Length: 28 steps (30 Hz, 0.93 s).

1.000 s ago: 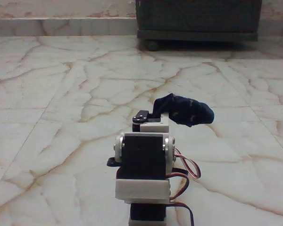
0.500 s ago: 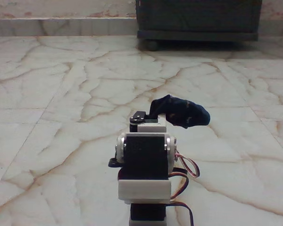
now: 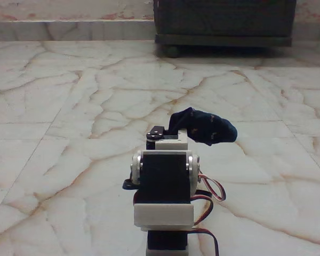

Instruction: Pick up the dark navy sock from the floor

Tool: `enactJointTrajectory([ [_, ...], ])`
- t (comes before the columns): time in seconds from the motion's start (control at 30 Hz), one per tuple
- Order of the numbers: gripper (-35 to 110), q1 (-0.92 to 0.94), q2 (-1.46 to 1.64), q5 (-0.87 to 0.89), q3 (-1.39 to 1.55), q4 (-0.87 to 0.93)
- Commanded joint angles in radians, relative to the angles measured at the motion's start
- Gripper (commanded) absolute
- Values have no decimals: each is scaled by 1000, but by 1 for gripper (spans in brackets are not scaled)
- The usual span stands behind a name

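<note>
The dark navy sock (image 3: pixel 205 127) bunches just beyond my wrist above the floor (image 3: pixel 69 106); whether my fingers grip it, I cannot tell.

The fixed view is evenly and fairly brightly lit with soft, diffuse light; no single source is identifiable. The floor (image 3: pixel 69 106) shows a mild sheen without hard glare spots, and its tone is slightly warm and washed out toward the far edge. Shadows are weak: a faint soft shadow lies on the tiles around the white robot arm (image 3: pixel 164 181), and a darker band sits beneath the dark cabinet (image 3: pixel 224 21). The dark navy sock (image 3: pixel 205 127) reads nearly black, with faint specks barely resolved. Overall sharpness is low; fine detail is soft and compression noise is visible. Edge distortion is not noticeable.
</note>
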Motion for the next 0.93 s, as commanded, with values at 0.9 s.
enactJointTrajectory([
  [0.9, 0, -11, 25, -28, 0, -8],
])
